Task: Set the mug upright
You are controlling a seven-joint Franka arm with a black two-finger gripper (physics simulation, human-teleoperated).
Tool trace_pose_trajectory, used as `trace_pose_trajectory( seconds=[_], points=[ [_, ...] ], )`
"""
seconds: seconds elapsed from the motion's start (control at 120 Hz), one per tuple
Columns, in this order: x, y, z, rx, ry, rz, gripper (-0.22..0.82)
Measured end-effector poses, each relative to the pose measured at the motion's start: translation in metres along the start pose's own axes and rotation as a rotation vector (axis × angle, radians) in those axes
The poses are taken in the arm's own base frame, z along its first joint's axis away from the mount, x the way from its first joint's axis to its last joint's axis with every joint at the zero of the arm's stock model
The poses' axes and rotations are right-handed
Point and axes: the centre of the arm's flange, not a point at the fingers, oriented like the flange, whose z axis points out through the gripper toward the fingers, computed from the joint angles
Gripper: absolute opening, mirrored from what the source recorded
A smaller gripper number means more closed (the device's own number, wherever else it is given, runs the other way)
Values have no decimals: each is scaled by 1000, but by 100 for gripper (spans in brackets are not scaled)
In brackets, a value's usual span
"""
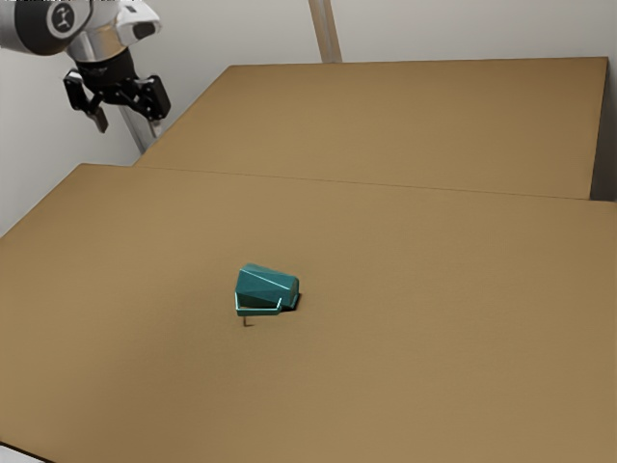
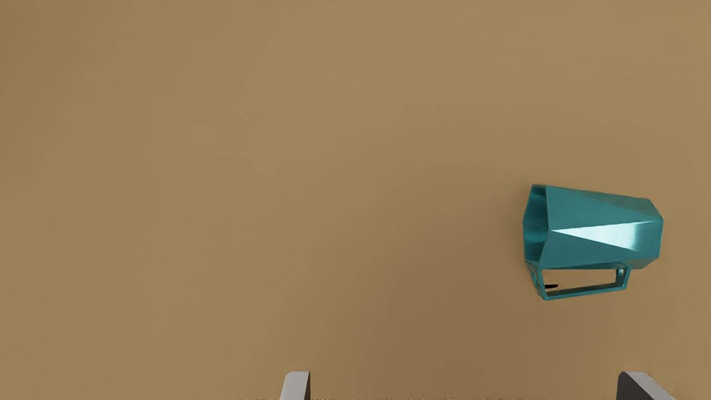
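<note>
Wrist view: one glossy teal faceted mug (image 2: 600,228) with one angular handle, lying sideways on one smooth tan bench (image 2: 222,166); end effector (image 2: 464,386) spread

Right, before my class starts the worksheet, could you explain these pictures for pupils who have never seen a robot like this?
The machine is a single jointed robot arm, drawn by a computer simulator. At its end is a black gripper with two fingers, a bit like a thumb and forefinger.

The exterior view is taken from the arm's side; there, the arm comes in from the upper left. The wrist view comes from a camera on the arm's hand, so the tips of its own fingers peek in along the bottom edge.

On the plain brown table lies a teal, many-sided mug, tipped on its side, with an angular handle. The gripper is open and holds nothing. The job, standing the mug upright, is not yet done.
</note>
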Motion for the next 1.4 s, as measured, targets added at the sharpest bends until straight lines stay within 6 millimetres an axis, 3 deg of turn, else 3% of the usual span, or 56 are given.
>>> trace_pose_trajectory(
  seconds=[0.275,0.475,0.717,0.85,0.942,1.067,1.233,1.4],
  points=[
    [3,4,12,-6,0,25,60],
    [7,18,42,-90,-36,35,60],
    [5,12,148,-309,-260,-79,60],
    [14,1,196,-383,-336,-153,60],
    [19,0,220,-416,-366,-183,60],
    [27,22,246,-445,-396,-176,60],
    [32,35,282,-510,-444,-213,60],
    [35,38,318,-577,-499,-268,60]
  ],
)
